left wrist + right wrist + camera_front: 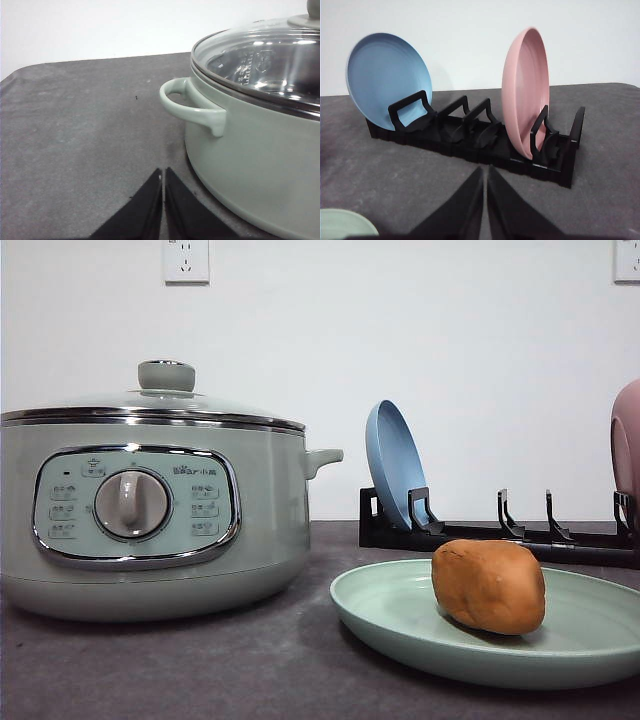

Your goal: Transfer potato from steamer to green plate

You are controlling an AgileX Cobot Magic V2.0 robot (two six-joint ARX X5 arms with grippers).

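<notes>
The potato [489, 586] is sitting on the green plate [400, 625], right of the lidded steamer [150, 510], both grippers' jaws resting closed and empty.

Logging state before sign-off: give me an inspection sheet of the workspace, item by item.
Surface: dark grey table, matte.
Potato: lies on the green plate, right of centre.
Steamer: stands left of the plate, glass lid on, dial facing the camera.
Clutter: black dish rack behind the plate, with a blue plate and a pink dish standing on edge at its two ends.
Left gripper: shut, empty, beside the steamer's side handle.
Right gripper: shut, empty, facing the rack.
Cables: nothing seen.
Surroundings: white wall, two wall sockets.
</notes>
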